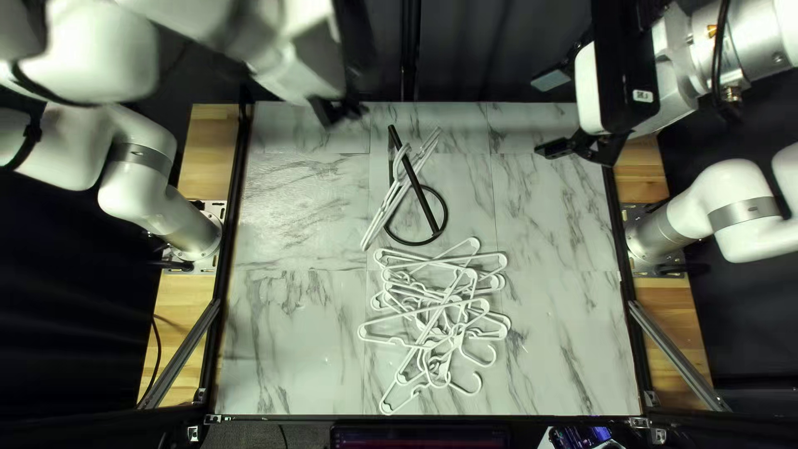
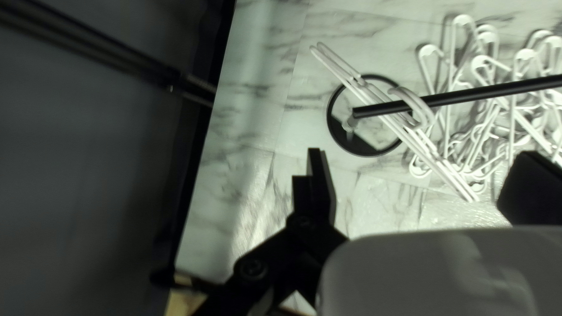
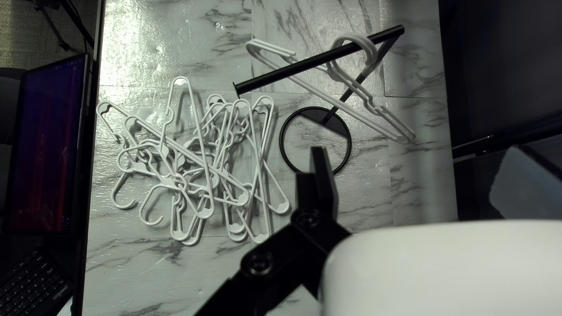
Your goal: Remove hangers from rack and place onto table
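In the top left view, my left gripper (image 1: pixel 339 112) is over the table's far edge, left of the black rack (image 1: pixel 427 208); my right gripper (image 1: pixel 545 114) is at the far right. White hangers (image 1: pixel 387 208) hang close together on the rack's bar. A tangled pile of white hangers (image 1: pixel 449 306) lies on the table (image 1: pixel 291 333) in front of the rack. My left gripper (image 2: pixel 421 158) stands open, the rack (image 2: pixel 468 95) and its hangers (image 2: pixel 404 126) ahead. My right gripper (image 3: pixel 418 155) is also open and empty, with the rack (image 3: pixel 316 61) and hangers (image 3: pixel 374 111) ahead.
Dark curtain (image 1: pixel 465 50) hangs behind the far edge. Black rails (image 1: pixel 239 199) run along the table's sides. Past the near edge are a screen (image 3: pixel 50 146) and a keyboard (image 3: pixel 35 284). Bare marble surface lies on both sides of rack and pile.
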### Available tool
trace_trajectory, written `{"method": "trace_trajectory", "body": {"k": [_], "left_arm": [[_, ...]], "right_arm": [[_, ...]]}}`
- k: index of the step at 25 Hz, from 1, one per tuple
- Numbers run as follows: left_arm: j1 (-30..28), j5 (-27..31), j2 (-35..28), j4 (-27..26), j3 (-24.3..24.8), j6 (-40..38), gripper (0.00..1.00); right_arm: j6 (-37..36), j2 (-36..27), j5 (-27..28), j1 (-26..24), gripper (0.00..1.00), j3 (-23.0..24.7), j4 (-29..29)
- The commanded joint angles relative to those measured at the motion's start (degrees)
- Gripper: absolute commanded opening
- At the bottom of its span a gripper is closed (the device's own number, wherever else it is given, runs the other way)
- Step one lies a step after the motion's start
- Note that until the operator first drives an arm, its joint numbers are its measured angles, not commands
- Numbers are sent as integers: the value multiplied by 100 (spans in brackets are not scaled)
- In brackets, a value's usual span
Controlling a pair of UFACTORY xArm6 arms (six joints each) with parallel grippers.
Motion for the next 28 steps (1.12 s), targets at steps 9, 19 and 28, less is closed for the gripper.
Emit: {"method": "trace_trajectory", "body": {"k": [9,19,28], "left_arm": [[-3044,980,607,524,735,-3882,100],[-2621,-812,1164,489,1539,-4325,100],[-1974,-1929,1195,883,2201,-4404,100]], "right_arm": [[0,0,0,0,100,0,0],[0,0,0,0,100,0,0],[0,0,0,0,100,0,0]]}}
